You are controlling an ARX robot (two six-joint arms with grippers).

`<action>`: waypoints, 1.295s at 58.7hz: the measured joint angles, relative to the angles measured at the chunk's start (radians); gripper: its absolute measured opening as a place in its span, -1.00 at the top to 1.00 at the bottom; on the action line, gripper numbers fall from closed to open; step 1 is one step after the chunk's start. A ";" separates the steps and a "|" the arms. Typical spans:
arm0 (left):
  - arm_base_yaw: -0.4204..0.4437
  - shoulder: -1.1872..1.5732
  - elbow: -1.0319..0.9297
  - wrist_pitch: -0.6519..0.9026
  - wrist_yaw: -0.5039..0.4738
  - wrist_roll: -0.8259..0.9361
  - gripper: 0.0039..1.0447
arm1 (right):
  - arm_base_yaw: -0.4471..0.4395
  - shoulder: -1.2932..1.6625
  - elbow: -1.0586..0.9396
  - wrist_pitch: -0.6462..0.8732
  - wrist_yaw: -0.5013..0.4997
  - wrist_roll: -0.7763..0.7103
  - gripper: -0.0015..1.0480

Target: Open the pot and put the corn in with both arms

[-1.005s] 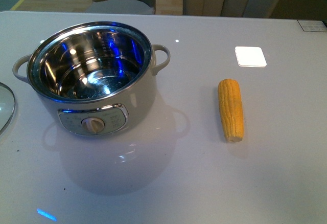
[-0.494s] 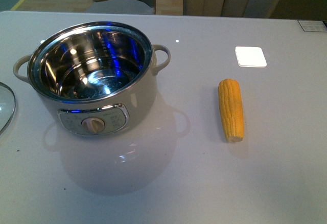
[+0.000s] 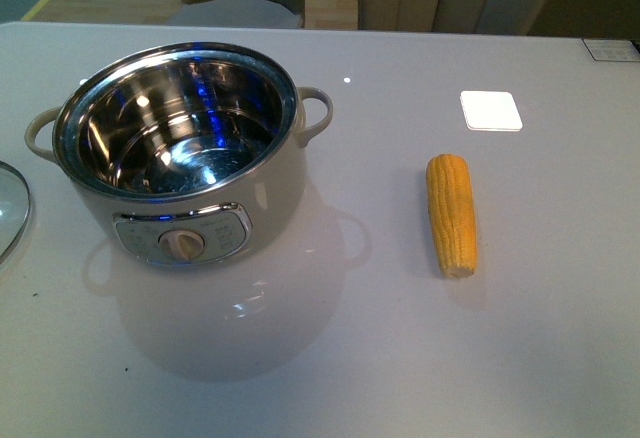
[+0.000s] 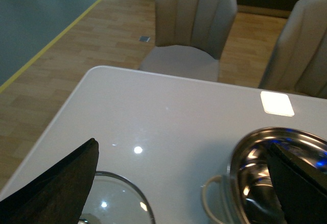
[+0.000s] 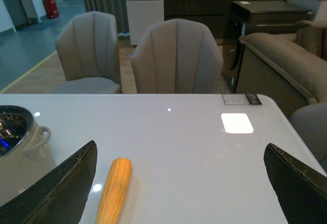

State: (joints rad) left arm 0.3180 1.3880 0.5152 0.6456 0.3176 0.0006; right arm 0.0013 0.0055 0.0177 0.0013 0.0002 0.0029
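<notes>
White table (image 3: 400, 358) w/ open pot (image 3: 270, 198), corn (image 3: 451, 215) apart, glass lid (image 3: 10, 208) beside.

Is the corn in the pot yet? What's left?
Done: the pot is open, its glass lid lying beside it. In hand: nothing; the left hand and right hand are open and empty. Left: the corn lies on the table, not yet picked up or put in.

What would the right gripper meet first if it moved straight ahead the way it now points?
Probably the table, though depth is unclear. The right gripper has its jaws wide open, and the corn lies off to one side.
</notes>
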 joint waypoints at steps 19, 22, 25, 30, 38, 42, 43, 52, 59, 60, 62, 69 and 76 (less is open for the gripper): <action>-0.218 -0.229 -0.259 0.252 -0.216 -0.013 -0.16 | 0.000 0.000 0.000 0.000 0.000 0.000 -0.83; -0.225 -0.261 -0.288 0.250 -0.228 -0.013 0.01 | 0.000 0.000 0.000 0.000 0.000 0.000 -0.83; -0.232 -0.291 -0.312 0.241 -0.238 -0.013 0.18 | 0.000 0.000 0.000 0.000 0.000 0.000 -0.83; -0.243 -0.339 -0.346 0.221 -0.245 -0.012 0.46 | 0.000 0.000 0.000 0.000 0.000 0.000 -0.83; -0.312 -0.435 -0.393 0.175 -0.311 -0.012 0.94 | 0.000 0.000 0.000 0.000 0.000 0.000 -0.83; -0.315 -0.483 -0.412 0.147 -0.315 -0.009 0.94 | 0.000 0.000 0.000 0.000 0.001 0.000 -0.83; -0.315 -0.496 -0.416 0.139 -0.316 -0.009 0.94 | 0.000 0.000 0.000 0.000 0.001 0.000 -0.83; -0.315 -0.565 -0.484 0.135 -0.318 -0.009 0.94 | 0.000 0.000 0.000 0.000 0.000 0.000 -0.83; -0.315 -0.670 -0.501 0.045 -0.318 -0.009 0.94 | 0.000 0.000 0.000 0.000 0.000 0.000 -0.83; -0.315 -0.685 -0.501 0.032 -0.318 -0.009 0.94 | 0.000 0.000 0.000 0.000 0.000 0.000 -0.83; -0.315 -0.723 -0.501 0.000 -0.318 -0.009 0.94 | 0.000 0.000 0.000 0.000 0.000 0.000 -0.83; -0.315 -0.804 -0.501 -0.076 -0.318 -0.009 0.94 | 0.000 0.000 0.000 0.000 0.000 0.000 -0.83; -0.315 -0.886 -0.502 -0.150 -0.318 -0.009 0.94 | 0.000 0.000 0.000 0.000 0.000 0.000 -0.83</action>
State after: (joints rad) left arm 0.0025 0.5022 0.0135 0.4957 -0.0002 -0.0082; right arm 0.0013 0.0051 0.0177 0.0013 0.0002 0.0029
